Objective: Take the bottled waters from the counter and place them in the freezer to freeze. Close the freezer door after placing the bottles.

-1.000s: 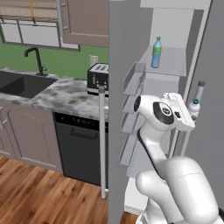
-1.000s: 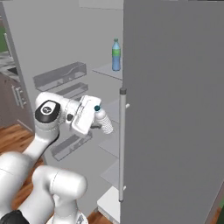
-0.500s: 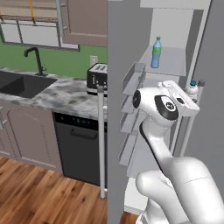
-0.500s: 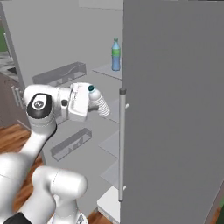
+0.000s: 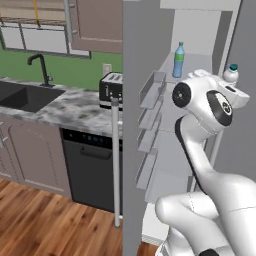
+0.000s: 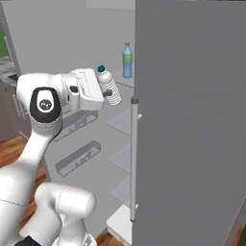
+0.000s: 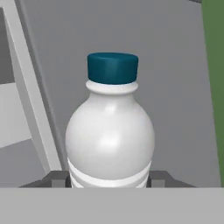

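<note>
gripper clamping whitish bottle has risen twd blue bottle's shelf.

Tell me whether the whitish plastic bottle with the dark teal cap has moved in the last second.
Yes. The whitish bottle, held in the gripper, has risen in the right base view, from below the blue-tinted bottle's shelf up toward its level.

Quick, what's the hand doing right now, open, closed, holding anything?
Hand: closed on the whitish water bottle with the dark teal cap, held up beside the open freezer.
</note>
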